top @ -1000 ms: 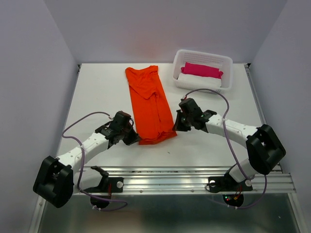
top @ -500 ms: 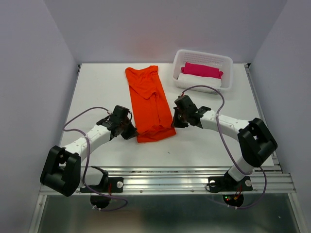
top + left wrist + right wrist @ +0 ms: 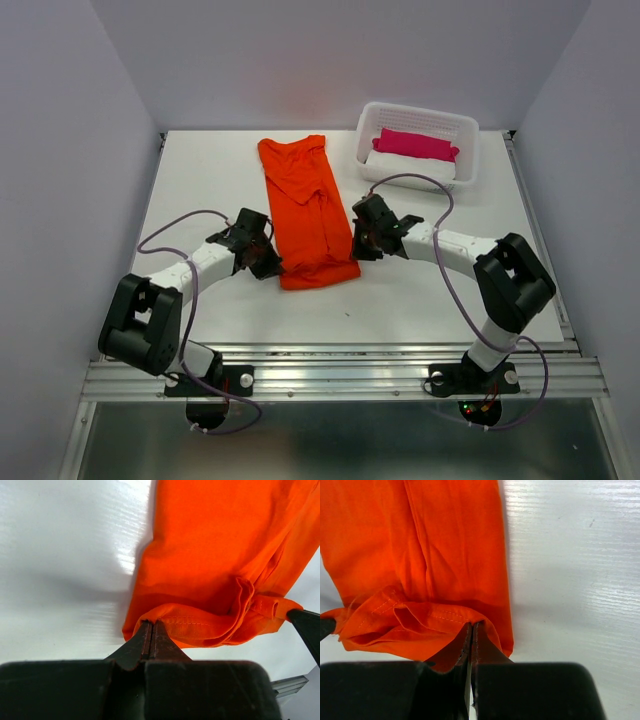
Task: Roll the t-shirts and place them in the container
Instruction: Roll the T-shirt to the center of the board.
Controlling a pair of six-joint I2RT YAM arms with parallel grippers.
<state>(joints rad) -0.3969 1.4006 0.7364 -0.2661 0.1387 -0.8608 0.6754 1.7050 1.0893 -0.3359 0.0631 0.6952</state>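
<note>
One t-shirt, plain orange-red, folded into a long narrow strip. Lies on the table, near hem raised and curled.

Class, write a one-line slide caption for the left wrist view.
Left gripper, shut, pinches the curled hem of the orange t-shirt on the white table.

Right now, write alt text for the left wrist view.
An orange-red t-shirt lies on a white table, its near hem pinched in the shut jaws of the left gripper. The hem curls over on itself.
</note>
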